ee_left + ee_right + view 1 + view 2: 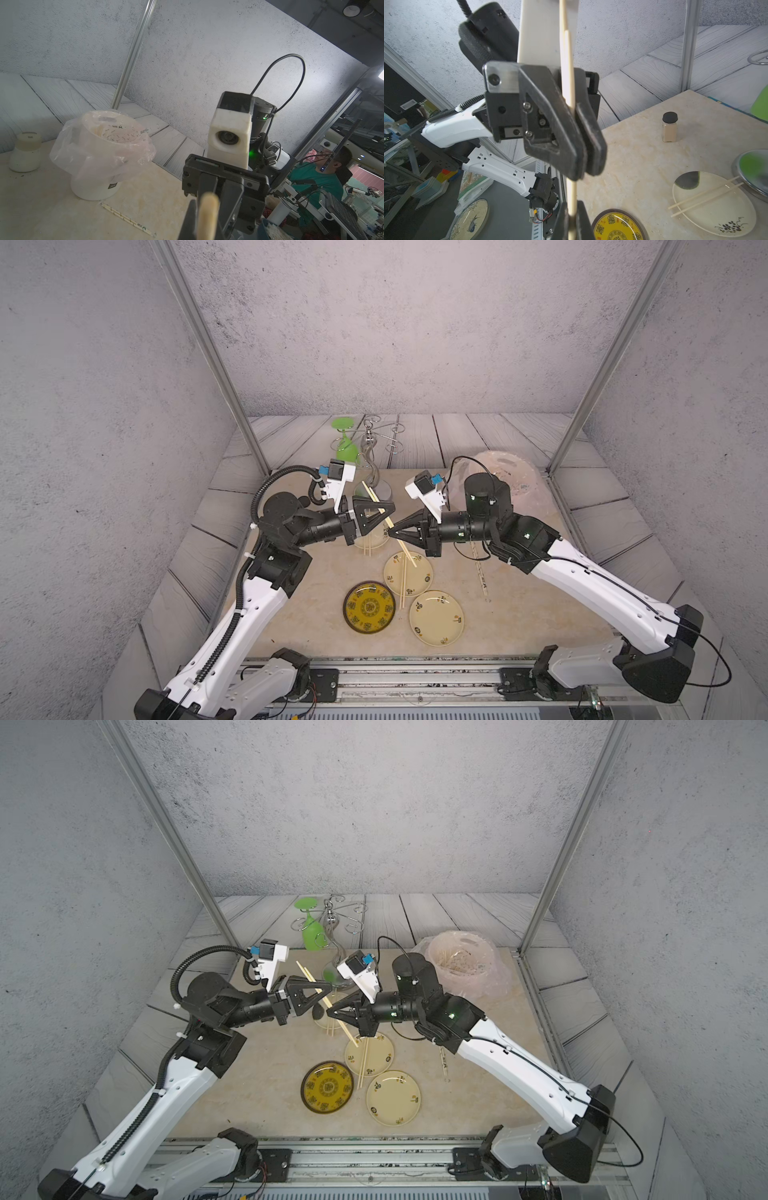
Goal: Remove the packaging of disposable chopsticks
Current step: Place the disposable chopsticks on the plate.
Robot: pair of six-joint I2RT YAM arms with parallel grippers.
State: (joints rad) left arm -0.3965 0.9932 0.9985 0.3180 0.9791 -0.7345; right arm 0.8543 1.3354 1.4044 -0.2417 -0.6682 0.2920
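A pair of pale disposable chopsticks [408, 556] hangs slanted above the table between both arms. My left gripper [390, 509] is shut on its upper half. My right gripper [392, 533] is shut on it just below, tip to tip with the left. In the right wrist view the sticks [568, 72] pass through the left gripper [583, 173] into my right gripper [572, 220]. Whether a clear sleeve covers this pair I cannot tell. One printed packaging sleeve [481, 570], with sticks inside, lies flat on the table under the right arm and shows in the left wrist view [126, 218].
Bare chopstick pairs lie on a cream plate [422, 576] and a cream dish [376, 541] with a grey patch. A yellow plate [369, 608] and another cream plate [436, 617] sit nearer the front. A bin with a pink bag [515, 485] stands back right, a glass rack [368, 439] behind.
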